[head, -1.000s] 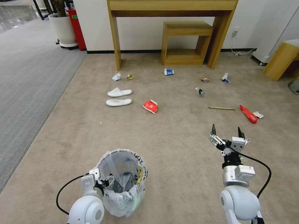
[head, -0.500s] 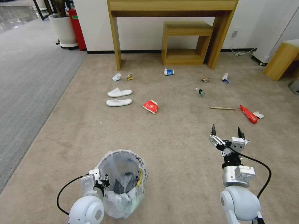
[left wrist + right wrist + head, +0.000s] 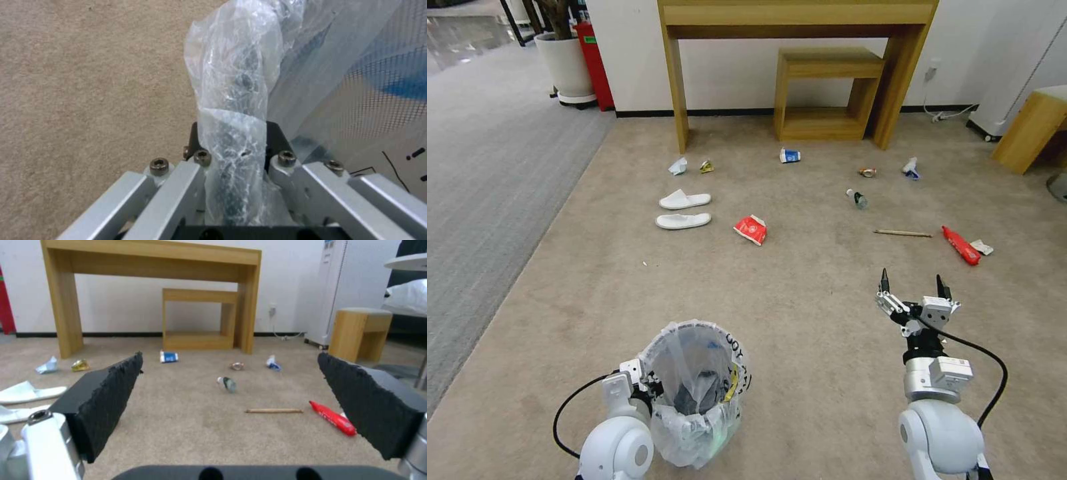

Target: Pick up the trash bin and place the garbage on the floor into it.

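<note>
Head view: left end effector (image 3: 650, 385) clamped on the near-left rim of the trash bin (image 3: 697, 393), low on the beige carpet floor (image 3: 800, 293). Right end effector (image 3: 913, 283) released, fingers spread, hovering apart from the bin. Ahead, well apart: white slippers (image 3: 684, 209), red snack bag (image 3: 751, 229), wooden stick (image 3: 902, 233).

Left wrist view: fingers pinching the bin's bag-wrapped rim (image 3: 236, 126).

Right wrist view: pads (image 3: 106, 396) wide apart, small bottle (image 3: 229, 383) and wooden stick between them, farther off on the carpet.

Trash bin (image 3: 697, 393) near-left; garbage (image 3: 751, 229) lies farther ahead.
</note>
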Robot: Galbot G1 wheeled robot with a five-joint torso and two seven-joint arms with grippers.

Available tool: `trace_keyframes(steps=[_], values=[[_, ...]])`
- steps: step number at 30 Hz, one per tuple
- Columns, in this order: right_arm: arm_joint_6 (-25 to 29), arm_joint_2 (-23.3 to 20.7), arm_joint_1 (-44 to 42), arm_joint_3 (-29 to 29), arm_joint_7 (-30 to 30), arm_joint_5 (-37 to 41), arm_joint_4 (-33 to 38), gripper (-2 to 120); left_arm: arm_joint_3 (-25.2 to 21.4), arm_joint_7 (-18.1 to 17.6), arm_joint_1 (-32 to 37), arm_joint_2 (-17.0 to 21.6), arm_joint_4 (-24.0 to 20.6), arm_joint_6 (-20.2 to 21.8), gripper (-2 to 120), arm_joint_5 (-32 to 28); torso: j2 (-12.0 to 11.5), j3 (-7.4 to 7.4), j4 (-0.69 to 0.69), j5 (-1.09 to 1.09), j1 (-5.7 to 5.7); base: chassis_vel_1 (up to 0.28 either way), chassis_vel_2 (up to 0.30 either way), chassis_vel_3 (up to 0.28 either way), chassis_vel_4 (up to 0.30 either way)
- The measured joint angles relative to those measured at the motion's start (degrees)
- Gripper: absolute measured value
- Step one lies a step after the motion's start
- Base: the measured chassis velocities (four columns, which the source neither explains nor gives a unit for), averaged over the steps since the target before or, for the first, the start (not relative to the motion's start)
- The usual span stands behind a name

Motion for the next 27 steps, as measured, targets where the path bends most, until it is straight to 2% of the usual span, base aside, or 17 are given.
trace_keyframes(steps=[10, 16, 19, 27], values=[[0.0, -0.4, 0.0, -0.1, 0.1, 0.2, -0.3, 100, -0.7, 1.4, -0.2, -0.8, 0.2, -1.4, 9, 1.4, 0.0, 0.01, -0.02, -0.05, 0.01, 0.000, 0.000, 0.000, 0.000], [-0.2, -0.8, 0.0, -0.2, 0.1, 0.3, -0.4, 100, -1.8, 1.2, -0.1, -1.3, 0.2, -1.5, 8, -0.1, 0.0, 0.01, -0.03, -0.04, 0.00, 0.000, 0.000, 0.000, 0.000], [-0.3, -1.2, -0.1, -0.2, 0.1, 0.3, -0.4, 100, -3.3, 1.0, 0.3, -2.1, -1.5, -1.0, 3, -2.3, -0.1, 0.04, -0.05, -0.15, 0.01, 0.000, 0.000, 0.000, 0.000], [-0.4, -1.3, -0.8, -0.2, 0.1, 0.3, 0.1, 100, -5.9, -0.2, 0.6, -4.1, -6.7, -0.2, 0, -6.0, -0.1, 0.02, -0.02, -0.05, 0.02, 0.000, 0.000, 0.000, 0.000]])
